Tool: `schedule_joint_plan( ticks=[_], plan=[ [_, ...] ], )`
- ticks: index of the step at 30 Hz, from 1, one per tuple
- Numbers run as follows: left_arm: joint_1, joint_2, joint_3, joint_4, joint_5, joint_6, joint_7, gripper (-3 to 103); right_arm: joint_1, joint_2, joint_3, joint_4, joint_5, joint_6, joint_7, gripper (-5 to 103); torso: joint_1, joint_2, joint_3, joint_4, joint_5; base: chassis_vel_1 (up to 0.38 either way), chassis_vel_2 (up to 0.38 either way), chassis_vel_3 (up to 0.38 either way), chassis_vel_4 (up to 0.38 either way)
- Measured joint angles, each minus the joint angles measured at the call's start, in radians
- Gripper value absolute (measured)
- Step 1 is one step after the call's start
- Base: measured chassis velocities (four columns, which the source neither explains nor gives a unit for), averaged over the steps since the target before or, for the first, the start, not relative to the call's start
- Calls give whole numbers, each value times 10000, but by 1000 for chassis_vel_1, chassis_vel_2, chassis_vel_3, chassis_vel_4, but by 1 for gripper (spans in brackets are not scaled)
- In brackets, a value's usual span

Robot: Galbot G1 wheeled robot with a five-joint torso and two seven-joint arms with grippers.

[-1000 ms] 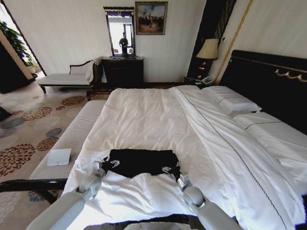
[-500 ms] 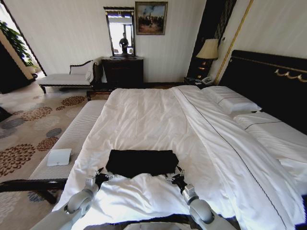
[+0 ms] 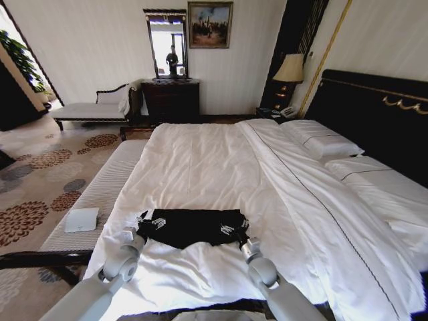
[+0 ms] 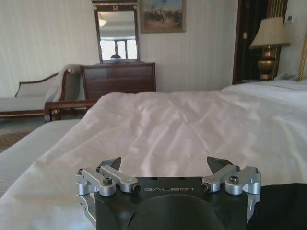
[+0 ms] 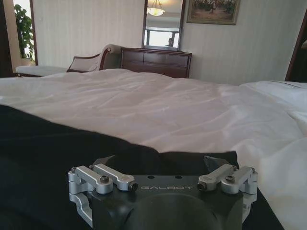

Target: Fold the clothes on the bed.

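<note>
black clothes (image 3: 194, 227), folded, lower centre on the bed (image 3: 221, 160); our left gripper (image 3: 150, 221) and right gripper (image 3: 234, 229), fingers spread, seemingly touching its near corners.

Clothes (image 3: 194, 227): one black soft garment, folded into flat wide rectangle, long axis running 9-to-3 o'clock across head view, lying at 6 o'clock end of bed (image 3: 221, 167). Near edge slightly uneven, dipping over wrinkled sheet; chest lettering not visible. In right wrist view black cloth (image 5: 57, 158) spreads low and smooth over sheet.

Bed: very large, white rumpled sheets, white pillows at 2 o'clock, tall dark headboard with gold trim at 3 o'clock.
</note>
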Motion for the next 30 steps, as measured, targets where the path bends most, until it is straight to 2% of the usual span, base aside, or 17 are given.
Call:
schedule_joint_plan(
  ticks=[2, 4, 5, 6, 8, 11, 13, 14, 19, 21, 22, 24, 30],
  plan=[
    [777, -521, -543, -485, 337, -227, 44, 100, -445, -76, 185, -68, -359, 193, -21, 100, -2, 0, -1, -8, -2, 0, 0, 0, 0],
    [1188, -764, -829, -668, 589, -429, 222, 100, -752, -140, 307, 9, -475, 294, -25, 100, -2, 0, -1, -8, 3, 0, 0, 0, 0],
    [1495, -933, -1071, -773, 880, -660, 426, 100, -971, -181, 412, 174, -399, 372, -56, 100, -2, 0, -1, -9, 3, 0, 0, 0, 0],
    [1875, -1129, -1361, -900, 1235, -964, 728, 100, -1289, -203, 577, 577, 95, 400, -68, 100, -2, 0, -1, -9, 0, 0, 0, 0, 0],
    [2071, -1226, -1497, -979, 1355, -1097, 892, 100, -1458, -198, 688, 832, 461, 360, -69, 100, -2, 0, -1, -8, 3, 0, 0, 0, 0],
    [3214, -1621, -2126, -1566, 1394, -1548, 1746, 100, -2220, -153, 1556, 2188, 2673, -95, -158, 100, -3, 1, -2, -4, 0, 0, 0, 0, 0],
    [3948, -1757, -2430, -1972, 1291, -1811, 2244, 100, -2595, -197, 2408, 2771, 4081, -681, -394, 100, -3, 2, -3, -6, 3, 0, 0, 0, 0],
    [3948, -1757, -2430, -1972, 1291, -1811, 2244, 100, -2595, -197, 2408, 2771, 4081, -681, -394, 100, -3, 2, -3, -6, 3, 0, 0, 0, 0],
    [4991, -1940, -2868, -2538, 1204, -2181, 2476, 100, -2791, -813, 3860, 2934, 7572, -2153, -1753, 100, -3, 1, -2, -7, 2, 0, 0, 0, 0],
    [5099, -1975, -2926, -2590, 1240, -2226, 2476, 100, -2763, -918, 3967, 2872, 7928, -2344, -1982, 100, -2, 2, -2, -8, 0, 0, 0, 0, 0],
    [5267, -2027, -3011, -2707, 1322, -2262, 2475, 100, -2640, -1098, 4142, 2683, 8552, -2694, -2420, 100, -2, 1, -2, -8, 2, 0, 0, 0, 0],
    [5396, -2076, -3082, -2863, 1422, -2275, 2464, 100, -2441, -1297, 4207, 2379, 9028, -2992, -2923, 100, -3, 1, -2, -6, 2, 0, 0, 0, 0],
    [5400, -2083, -3239, -3223, 1612, -2154, 2213, 100, -1793, -1607, 3857, 1466, 9391, -3600, -3820, 100, -2, 1, 0, -7, 3, 0, 0, 0, 0]
  ],
)
